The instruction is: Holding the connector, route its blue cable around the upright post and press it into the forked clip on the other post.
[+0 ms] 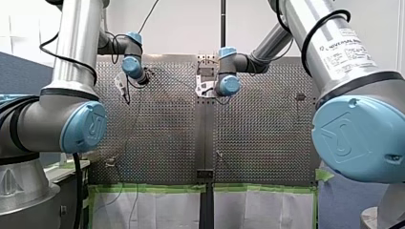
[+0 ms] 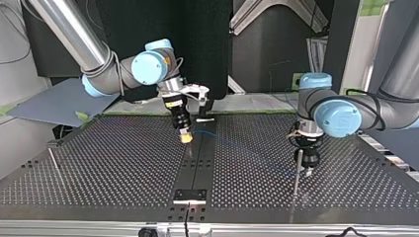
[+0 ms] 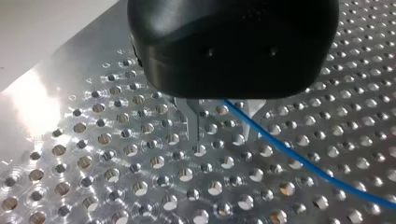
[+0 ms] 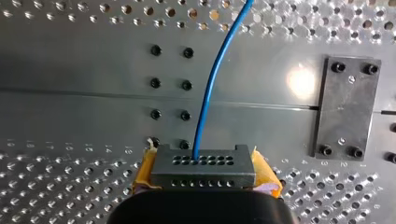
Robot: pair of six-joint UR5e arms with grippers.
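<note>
My right gripper [image 4: 205,181] is shut on a black connector [image 4: 203,163] that sits between its yellow pads [image 4: 267,175]. The blue cable [image 4: 208,88] rises out of the connector's holes and runs away over the table. In the top view that gripper [image 2: 185,137] hangs over the table's middle seam, and the cable [image 2: 232,143] trails toward my left gripper [image 2: 308,167]. It stands low beside a thin upright post [image 2: 297,173]. From the left wrist, the metal fingers [image 3: 196,122] stand apart, with the cable [image 3: 299,158] passing loosely between them.
A second thin post [image 2: 53,159] stands near the top view's left edge. A black bolted plate [image 2: 189,195] lies on the seam at the table's near edge in that view, and shows beside the connector [image 4: 344,107]. Perforated table [image 2: 113,163] all around.
</note>
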